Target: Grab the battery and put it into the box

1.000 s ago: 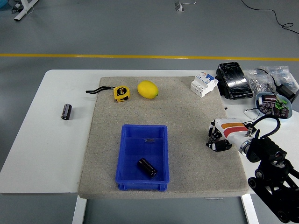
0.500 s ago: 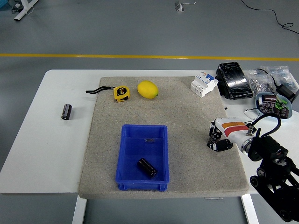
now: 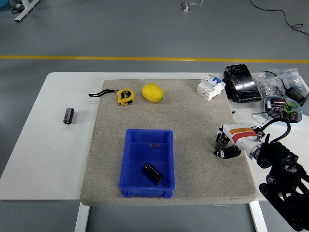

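Your robot's right hand (image 3: pixel 227 144) hangs over the right edge of the grey mat (image 3: pixel 193 111), its fingers (image 3: pixel 221 143) curled downward and holding nothing. Well to the left of those fingers sits the blue box (image 3: pixel 147 163), and a black battery (image 3: pixel 152 173) lies inside it, tilted toward the near right corner. A second battery (image 3: pixel 69 115) lies far to the left of the fingers, on the bare white counter (image 3: pixel 53 150) beside the mat. Beyond the fingers, at the mat's far side, rest a lemon (image 3: pixel 152 93) and a yellow tape measure (image 3: pixel 125 96).
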